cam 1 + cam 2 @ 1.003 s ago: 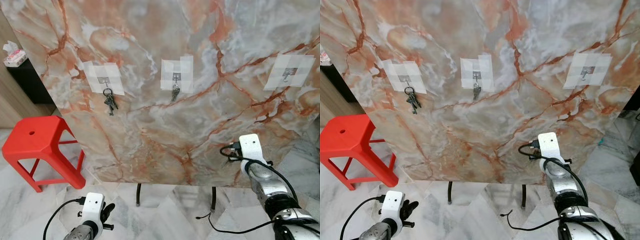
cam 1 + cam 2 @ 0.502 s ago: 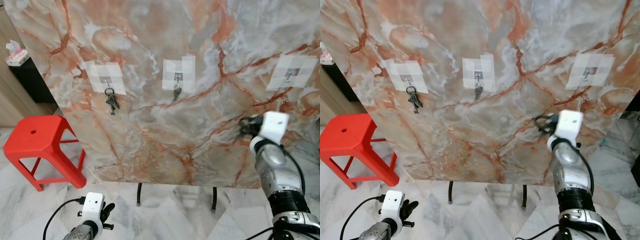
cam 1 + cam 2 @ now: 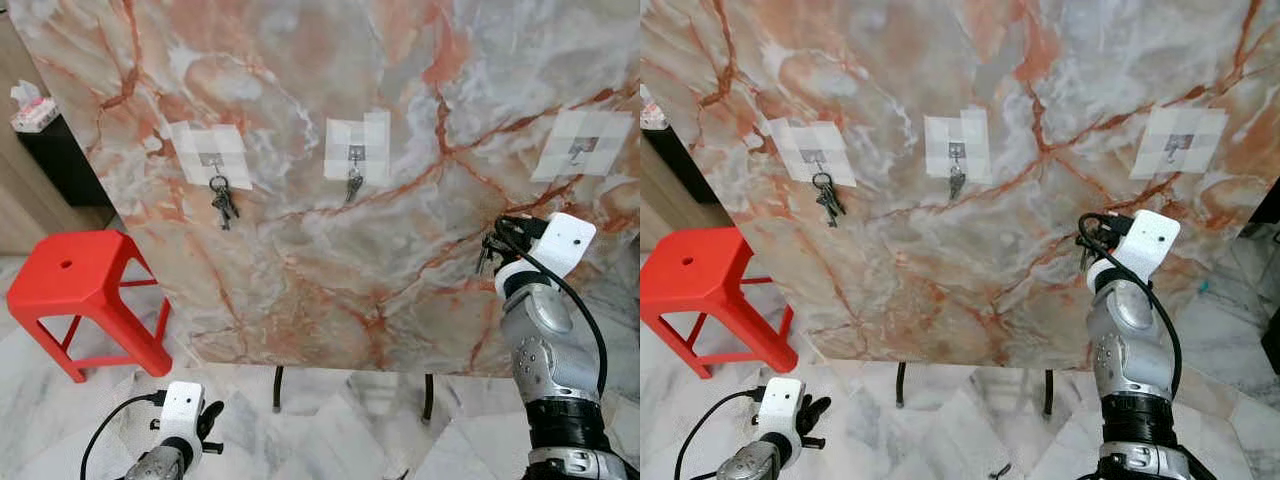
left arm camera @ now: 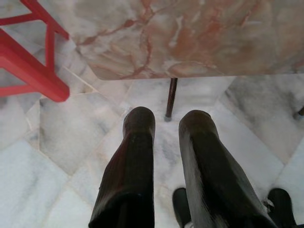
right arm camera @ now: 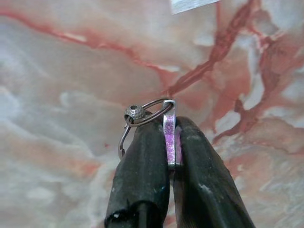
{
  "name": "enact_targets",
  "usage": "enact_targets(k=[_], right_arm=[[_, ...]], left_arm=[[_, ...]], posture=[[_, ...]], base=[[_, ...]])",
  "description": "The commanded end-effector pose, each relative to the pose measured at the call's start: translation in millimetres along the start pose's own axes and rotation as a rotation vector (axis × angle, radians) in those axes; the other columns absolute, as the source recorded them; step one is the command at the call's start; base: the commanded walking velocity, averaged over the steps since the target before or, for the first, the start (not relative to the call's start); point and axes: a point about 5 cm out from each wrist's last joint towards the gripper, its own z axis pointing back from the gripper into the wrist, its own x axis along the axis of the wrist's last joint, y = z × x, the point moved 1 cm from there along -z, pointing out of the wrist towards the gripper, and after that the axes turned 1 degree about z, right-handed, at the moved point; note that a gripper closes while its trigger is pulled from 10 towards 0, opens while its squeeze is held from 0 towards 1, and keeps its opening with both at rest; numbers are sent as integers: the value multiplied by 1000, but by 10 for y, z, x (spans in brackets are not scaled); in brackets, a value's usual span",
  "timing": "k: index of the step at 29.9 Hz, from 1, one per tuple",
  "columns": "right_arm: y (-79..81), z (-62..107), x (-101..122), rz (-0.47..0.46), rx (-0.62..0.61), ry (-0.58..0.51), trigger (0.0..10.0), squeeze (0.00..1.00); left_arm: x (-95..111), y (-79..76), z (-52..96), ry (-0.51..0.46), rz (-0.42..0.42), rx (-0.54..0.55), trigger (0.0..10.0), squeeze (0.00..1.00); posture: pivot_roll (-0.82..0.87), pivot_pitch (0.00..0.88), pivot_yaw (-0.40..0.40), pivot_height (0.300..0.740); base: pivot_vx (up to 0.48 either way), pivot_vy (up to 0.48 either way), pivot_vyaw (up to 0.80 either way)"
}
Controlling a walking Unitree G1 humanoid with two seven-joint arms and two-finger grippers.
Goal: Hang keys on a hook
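Keys, light, stiff and likely slippery, sit pinched by the purple glittery tag in the closed right gripper, leaving the ring free for the hook; the idle left gripper hangs slightly parted, empty.

So over the last second the right arm has swung way up: a second ago its wrist sat low against the bottom part of the marble board, and now the right gripper is raised in front of the board's right side, below the taped hook on the right and a bit toward the middle from it. Half a second ago it was at about the same height, it's since tilted so the wrist points more up at the board. The left gripper has barely moved in the head view.
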Motion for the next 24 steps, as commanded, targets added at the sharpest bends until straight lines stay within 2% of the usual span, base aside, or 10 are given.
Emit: enact_targets(k=[1,3,11,24], right_arm=[[20,-6,73,27,12,-18,10000,0],[72,-31,154,79,36,-37,10000,0],[195,-62,267,113,70,-54,10000,0],[263,-50,234,122,96,-43,10000,0]], left_arm=[[-15,48,21,2,-12,15,10000,0],[-16,46,20,3,-12,18,10000,0],[-21,22,17,-1,-10,24,10000,0],[-42,-11,24,-5,-2,27,10000,0]], posture=[[60,54,22,740],[58,52,22,740],[61,36,15,740],[65,15,2,740]], base=[[0,-289,0],[0,-287,0],[0,-284,0],[0,-306,0]])
